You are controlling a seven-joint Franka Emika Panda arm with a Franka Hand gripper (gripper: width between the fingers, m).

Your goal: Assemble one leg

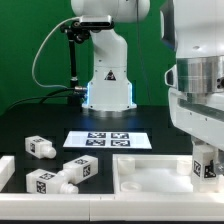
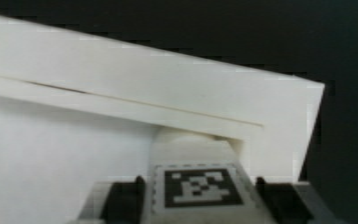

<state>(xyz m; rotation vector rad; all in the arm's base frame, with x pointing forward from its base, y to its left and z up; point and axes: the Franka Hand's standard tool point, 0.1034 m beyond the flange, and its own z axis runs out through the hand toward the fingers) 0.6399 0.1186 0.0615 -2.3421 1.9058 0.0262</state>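
Note:
My gripper (image 1: pixel 205 168) is at the exterior view's right, low over the right end of the large white tray-like panel (image 1: pixel 150 172). It is shut on a leg (image 1: pixel 206 160), a white peg with a square tag. In the wrist view the leg (image 2: pixel 199 180) sits between the two dark fingers (image 2: pixel 126 196) of the gripper (image 2: pixel 199 204), tag facing the camera. Its far end reaches to a corner of the panel (image 2: pixel 87 120). Whether the leg touches the panel is not clear.
Three more legs lie on the black table at the exterior view's left (image 1: pixel 40 146), (image 1: pixel 82 168), (image 1: pixel 45 182). The marker board (image 1: pixel 107 140) lies in the middle behind the panel. The robot base (image 1: pixel 108 85) stands at the back.

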